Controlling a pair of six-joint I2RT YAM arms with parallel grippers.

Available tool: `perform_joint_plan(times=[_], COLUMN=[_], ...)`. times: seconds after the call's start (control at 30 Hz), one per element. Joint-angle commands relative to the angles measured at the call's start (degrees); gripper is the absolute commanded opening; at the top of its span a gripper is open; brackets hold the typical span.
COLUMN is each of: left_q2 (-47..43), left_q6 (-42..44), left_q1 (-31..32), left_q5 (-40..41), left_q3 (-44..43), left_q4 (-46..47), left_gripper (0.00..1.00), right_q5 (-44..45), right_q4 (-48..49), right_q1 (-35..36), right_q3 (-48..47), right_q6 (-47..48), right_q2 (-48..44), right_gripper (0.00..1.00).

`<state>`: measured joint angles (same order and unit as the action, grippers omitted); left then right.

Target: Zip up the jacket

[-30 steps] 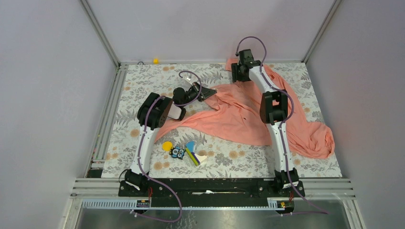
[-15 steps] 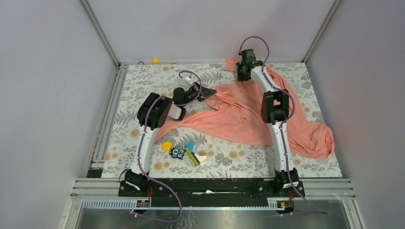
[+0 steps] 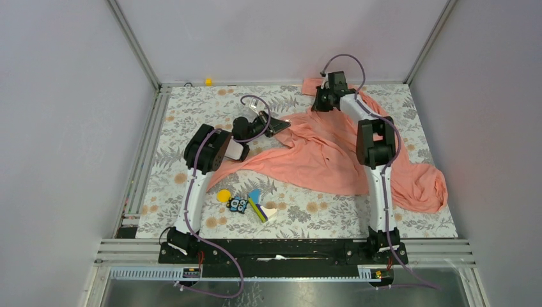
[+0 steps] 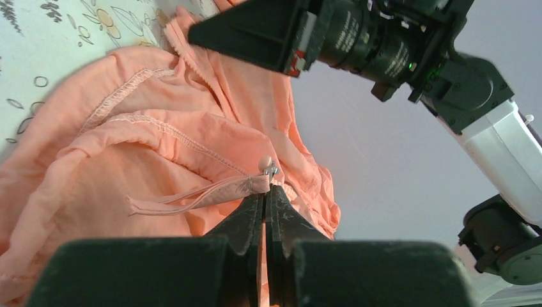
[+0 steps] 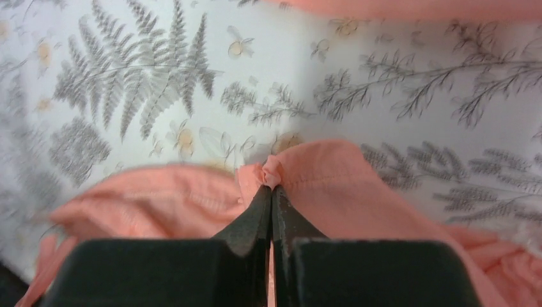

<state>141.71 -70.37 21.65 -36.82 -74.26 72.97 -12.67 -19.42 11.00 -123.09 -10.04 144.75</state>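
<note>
The jacket (image 3: 332, 150) lies crumpled and unzipped across the middle and right of the tabletop (image 3: 192, 109), left jaws clamped on its edge beside the likely zip pull (image 4: 269, 167), right jaws pinching a far fold, so only the gripping looks done and the zipping remains

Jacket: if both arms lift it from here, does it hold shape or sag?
Likely floppy: the jacket lies in loose folds on the table, so it should sag between grips. Probably light: thin fabric puckers at the right gripper's shut tips. Pushed, it would likely crumple, not slide whole.
</note>
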Motion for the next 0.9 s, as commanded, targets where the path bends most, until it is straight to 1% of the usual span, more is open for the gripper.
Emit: perform_joint_plan(times=[0.0,0.03,0.1,0.3,0.43,0.6,0.77,0.8,0.87], left_q2=[-1.5,-1.2,-1.1,-1.9,-1.4,0.4,3.5,3.7,3.4], left_q6=[-0.4,-0.3,0.4,4.6,5.0,6.6,6.0,6.5,8.9], left_q1=[1.0,1.1,1.4,1.5,1.5,2.0,2.0,2.0,2.1], left_q5=[-1.5,-1.9,-2.3,-3.3,-4.6,-6.7,-12.3,-13.9,-17.4], left_q3=[-3.5,-4.2,-5.0,-5.7,-6.7,-10.0,-14.8,-15.6,-17.0], left_q4=[3.8,3.9,3.9,1.7,3.1,4.4,8.4,8.5,5.2], left_gripper=[0.0,0.0,0.0,0.0,0.0,0.0,0.0,0.0,0.0], right_q5=[-13.7,-16.5,-20.9,-27.4,-29.5,-34.2,-35.0,-35.7,-36.1], right_q4=[17.8,23.6,28.0,28.1,28.1,34.0,33.5,33.6,34.8], right_q1=[-3.9,-4.7,-5.9,-6.7,-6.7,-6.6,-6.7,-6.6,-6.6], right_q3=[13.4,16.6,20.7,23.9,27.5,34.8,38.8,39.7,42.4], right_q6=[-5.6,-6.6,-7.7,-4.9,-2.4,-3.0,-2.4,-2.3,-2.0], right_q2=[-13.8,-15.5,-17.7,-19.8,-22.4,-26.8,-30.0,-30.6,-32.0], right_gripper=[0.0,0.0,0.0,0.0,0.0,0.0,0.0,0.0,0.0])
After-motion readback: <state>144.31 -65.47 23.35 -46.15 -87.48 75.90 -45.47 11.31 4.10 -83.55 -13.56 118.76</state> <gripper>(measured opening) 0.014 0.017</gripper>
